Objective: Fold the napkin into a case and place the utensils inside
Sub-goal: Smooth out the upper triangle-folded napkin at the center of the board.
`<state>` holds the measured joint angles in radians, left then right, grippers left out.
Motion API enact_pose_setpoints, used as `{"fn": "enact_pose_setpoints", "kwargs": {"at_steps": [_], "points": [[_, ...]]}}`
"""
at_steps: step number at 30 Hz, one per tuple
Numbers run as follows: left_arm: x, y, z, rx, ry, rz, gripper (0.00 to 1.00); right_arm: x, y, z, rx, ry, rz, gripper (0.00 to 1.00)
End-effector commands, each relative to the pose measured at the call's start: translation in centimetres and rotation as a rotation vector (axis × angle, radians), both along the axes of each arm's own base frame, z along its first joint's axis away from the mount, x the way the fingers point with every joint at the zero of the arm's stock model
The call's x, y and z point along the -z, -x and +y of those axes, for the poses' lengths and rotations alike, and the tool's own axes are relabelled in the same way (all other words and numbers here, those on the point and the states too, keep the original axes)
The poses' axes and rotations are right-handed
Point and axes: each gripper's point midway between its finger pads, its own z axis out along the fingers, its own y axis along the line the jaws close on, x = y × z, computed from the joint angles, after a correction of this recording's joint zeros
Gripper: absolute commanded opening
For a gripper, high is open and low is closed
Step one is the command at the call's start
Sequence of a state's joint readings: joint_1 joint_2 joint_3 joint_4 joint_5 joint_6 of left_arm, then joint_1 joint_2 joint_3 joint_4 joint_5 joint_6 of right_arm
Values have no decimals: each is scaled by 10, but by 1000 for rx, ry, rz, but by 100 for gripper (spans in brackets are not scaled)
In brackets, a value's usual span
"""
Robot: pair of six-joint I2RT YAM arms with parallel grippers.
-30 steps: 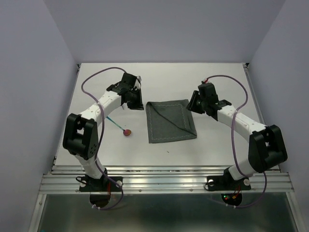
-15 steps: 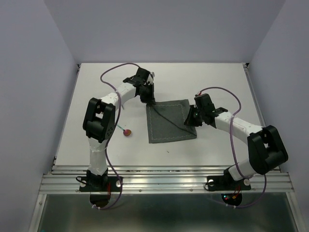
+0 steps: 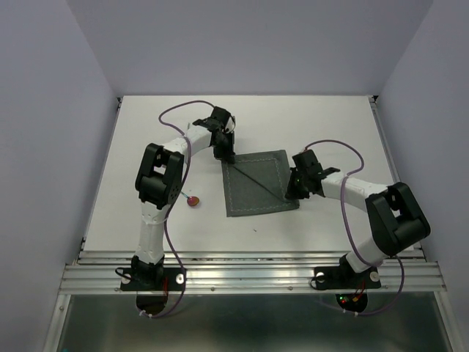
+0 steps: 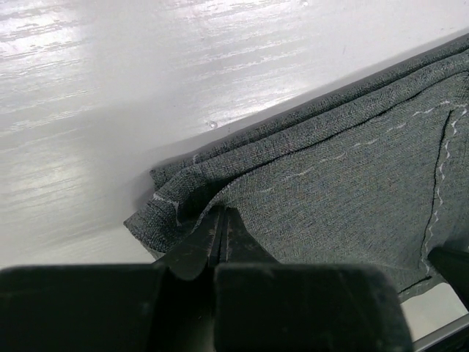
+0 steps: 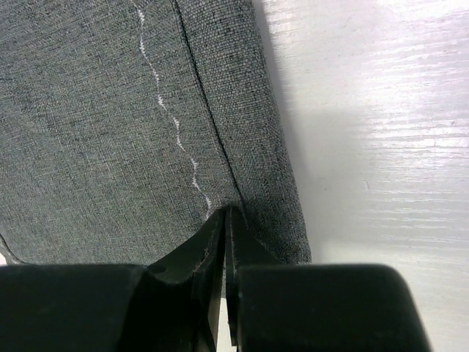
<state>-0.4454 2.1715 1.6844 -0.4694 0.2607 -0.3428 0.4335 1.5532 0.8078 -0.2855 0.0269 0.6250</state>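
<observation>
The napkin (image 3: 253, 187) is a dark grey cloth with pale stitching, lying on the table as a folded, roughly square shape with a diagonal crease; no case shape shows. My left gripper (image 3: 226, 157) is shut on its far left corner, and the left wrist view shows the layered napkin (image 4: 330, 191) pinched at the left gripper (image 4: 221, 214). My right gripper (image 3: 292, 192) is shut on the near right corner. In the right wrist view the right gripper (image 5: 229, 213) bites the napkin (image 5: 95, 132) at its edge. Of the utensils, a spoon's red bowl (image 3: 193, 202) shows left of the cloth, its handle behind my left arm.
The white table (image 3: 330, 125) is boxed in by pale walls at the left, right and back. A metal rail (image 3: 249, 275) runs along the near edge by the arm bases. Purple cables loop above both arms.
Both grippers came in from beside the cloth and closed on it. The left swung right onto the far left corner; the right dropped toward the near right corner. The diagonal crease stayed.
</observation>
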Motion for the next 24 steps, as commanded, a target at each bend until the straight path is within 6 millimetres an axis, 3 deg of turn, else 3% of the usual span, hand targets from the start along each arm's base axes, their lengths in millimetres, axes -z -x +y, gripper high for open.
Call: {"fn": "enact_pose_setpoints", "kwargs": {"at_steps": [1,5,11,15,22,24], "points": [[-35,-9,-1,13,3,-78,0,-18,-8,-4,18,8,-79,8],[-55,-14,4,1,2,-120,0,-37,-13,-1,25,-19,-120,8],[-53,-16,17,-19,-49,-122,0,-54,-29,3,45,-34,-165,8],[-49,-15,23,-31,-57,-118,0,-56,-46,8,54,-20,-174,8],[-46,-16,25,-44,-49,-115,0,-76,-99,26,52,-14,-237,9],[-44,-17,24,-42,-47,-117,0,-67,-109,30,48,1,-225,8]]}}
